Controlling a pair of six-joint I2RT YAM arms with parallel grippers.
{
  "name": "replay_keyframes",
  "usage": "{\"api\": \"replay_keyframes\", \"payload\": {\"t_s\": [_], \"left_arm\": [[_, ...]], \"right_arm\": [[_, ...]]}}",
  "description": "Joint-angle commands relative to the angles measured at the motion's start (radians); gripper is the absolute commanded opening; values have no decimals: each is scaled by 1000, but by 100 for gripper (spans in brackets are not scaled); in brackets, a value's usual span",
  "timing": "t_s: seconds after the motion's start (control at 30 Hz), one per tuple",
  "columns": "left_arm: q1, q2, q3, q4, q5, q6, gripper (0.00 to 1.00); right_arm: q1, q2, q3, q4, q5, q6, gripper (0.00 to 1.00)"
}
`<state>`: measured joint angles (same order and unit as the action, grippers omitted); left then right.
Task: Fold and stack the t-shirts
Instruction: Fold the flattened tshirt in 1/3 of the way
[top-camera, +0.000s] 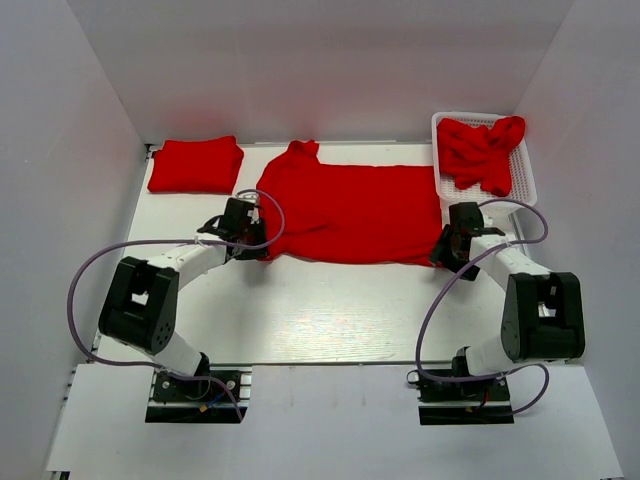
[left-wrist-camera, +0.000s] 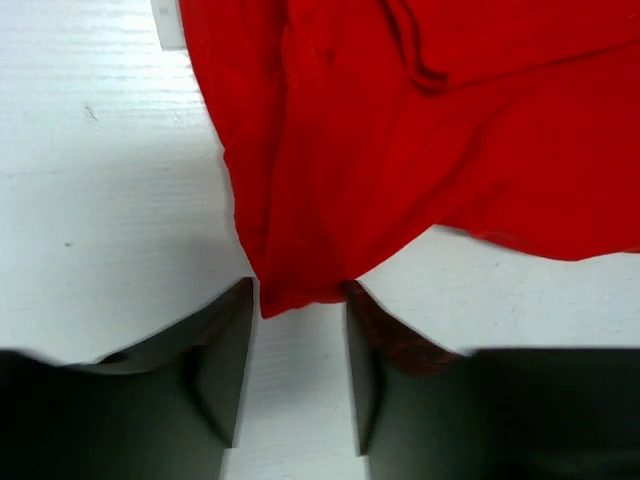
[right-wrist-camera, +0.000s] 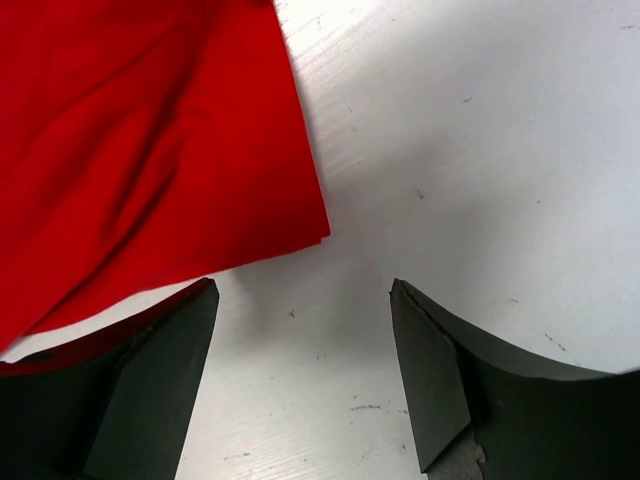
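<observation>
From above, a spread t-shirt (top-camera: 350, 210) lies flat in the middle of the surface (top-camera: 320, 310). A folded t-shirt (top-camera: 197, 165) sits far left and a crumpled t-shirt (top-camera: 485, 150) fills the basket (top-camera: 528, 190) (white mesh). The left tool (top-camera: 243, 232) and right tool (top-camera: 447, 245) are at the spread t-shirt's near corners.

Left wrist: the tool is apart, a corner tip between its ends.

Right wrist: the tool is wide apart, the hem corner just ahead

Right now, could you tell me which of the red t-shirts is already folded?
The far-left t-shirt: a compact rectangle. The middle t-shirt lies spread open, and the third t-shirt sits crumpled in the white basket.
</observation>
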<state>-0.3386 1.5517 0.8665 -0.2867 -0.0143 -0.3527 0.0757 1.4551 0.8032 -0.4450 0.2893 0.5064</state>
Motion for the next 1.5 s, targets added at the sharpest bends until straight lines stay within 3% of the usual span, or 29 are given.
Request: {"api": "replay_keyframes", "payload": {"t_s": [0.0, 0.13, 0.23, 0.33, 0.43, 0.6, 0.67, 0.7, 0.73, 0.87, 1.2, 1.47], "left_arm": [[0, 16, -12, 31, 28, 11, 47], [9, 39, -12, 20, 5, 11, 26], [9, 39, -12, 32, 5, 11, 17], [18, 39, -21, 43, 5, 20, 0], [18, 39, -31, 78, 5, 40, 0], [18, -27, -96, 156, -29, 86, 0], [18, -77, -119, 208, -41, 138, 0], [18, -94, -132, 208, -41, 156, 0], [18, -113, -132, 208, -41, 187, 0], [18, -218, -165, 196, -170, 161, 0], [15, -481, -216, -84, -279, -127, 0], [3, -656, -458, -281, -122, -350, 0]], "right_arm": [[-19, 17, -4, 46, -30, 4, 76], [-28, 54, -2, 80, -64, 0, 68], [-39, 73, 5, 100, -73, 3, 68], [-47, 85, 5, 132, -93, 1, 68], [-53, 102, 14, 141, -88, 6, 65], [-62, 133, 19, 183, -95, -32, 40], [-63, 149, 27, 189, -104, -45, 24], [-62, 148, 34, 186, -116, -54, 7], [-65, 139, 36, 174, -122, -61, 0], [-65, 65, 48, 89, -47, -59, 0], [-122, -68, 51, -95, -16, -83, 0], [-140, -142, -123, -141, -82, -45, 0]]}}
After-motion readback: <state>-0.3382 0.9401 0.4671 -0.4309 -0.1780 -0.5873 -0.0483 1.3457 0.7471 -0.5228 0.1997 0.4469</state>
